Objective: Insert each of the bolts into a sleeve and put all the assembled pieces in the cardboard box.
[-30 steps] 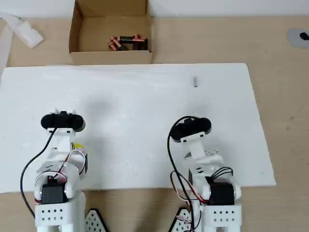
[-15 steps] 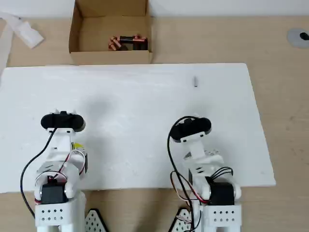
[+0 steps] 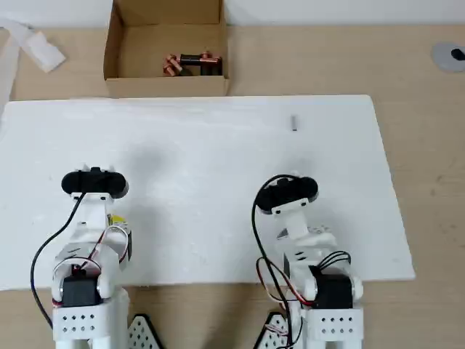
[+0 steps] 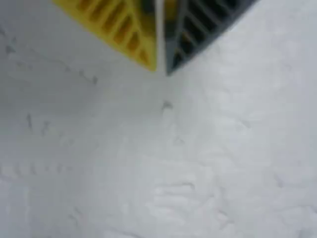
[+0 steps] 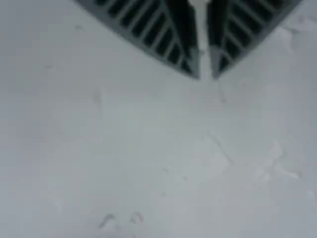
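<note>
Right of the cardboard box (image 3: 166, 86), nearer the arms, I see a small grey piece (image 3: 294, 123), its long axis lying along the reach of my right gripper (image 5: 204, 74), which is the closer one (this and the left gripper (image 4: 161, 69) both have jaws pressed together, empty).

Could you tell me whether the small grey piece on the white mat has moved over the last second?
No. The grey piece sits at the same spot as before, just inside the far edge of the mat.

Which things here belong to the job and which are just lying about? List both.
Job: cardboard box; copper-coloured pieces inside it; small grey piece, perhaps a bolt, on the white board.
Lying about: white paper strip; grey disc.
</note>
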